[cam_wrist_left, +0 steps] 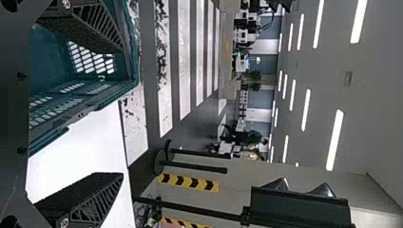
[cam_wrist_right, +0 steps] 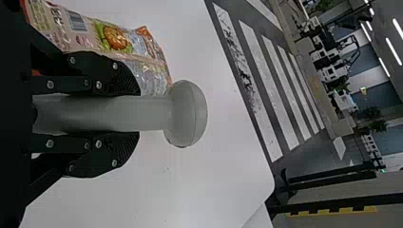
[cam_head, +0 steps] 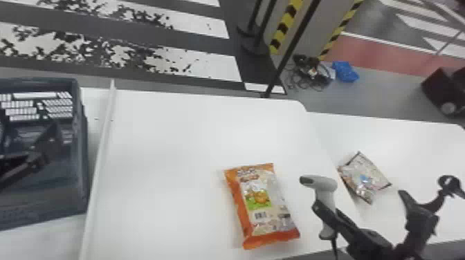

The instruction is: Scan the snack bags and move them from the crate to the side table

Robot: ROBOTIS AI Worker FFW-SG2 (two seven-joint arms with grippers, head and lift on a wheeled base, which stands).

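On the white table (cam_head: pixel 166 145) lies one orange snack bag (cam_head: pixel 259 204); beside it, the right gripper (cam_head: pixel 326 208) grasps a grey scanner (cam_head: pixel 327 183). Side table (cam_head: pixel 415 148): second bag (cam_head: pixel 363 176). At the crate (cam_head: pixel 83 155): left gripper (cam_head: pixel 42 145), fingers spread.

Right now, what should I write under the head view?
Right gripper holding a scanner near an orange snack bag on the table.

I get bright, even indoor light, with long ceiling strips (cam_wrist_left: pixel 335 140) burning out to plain white in my left wrist view. From the head view, the counter (cam_head: pixel 166 148) glares nearly washed out, and I see just a faint, soft shadow beside the orange snack bag (cam_head: pixel 261 204). The crate (cam_head: pixel 81 148) looks dimmer inside. The bag's fine print smears for me, and the far room (cam_wrist_left: pixel 243 66) is blurred.
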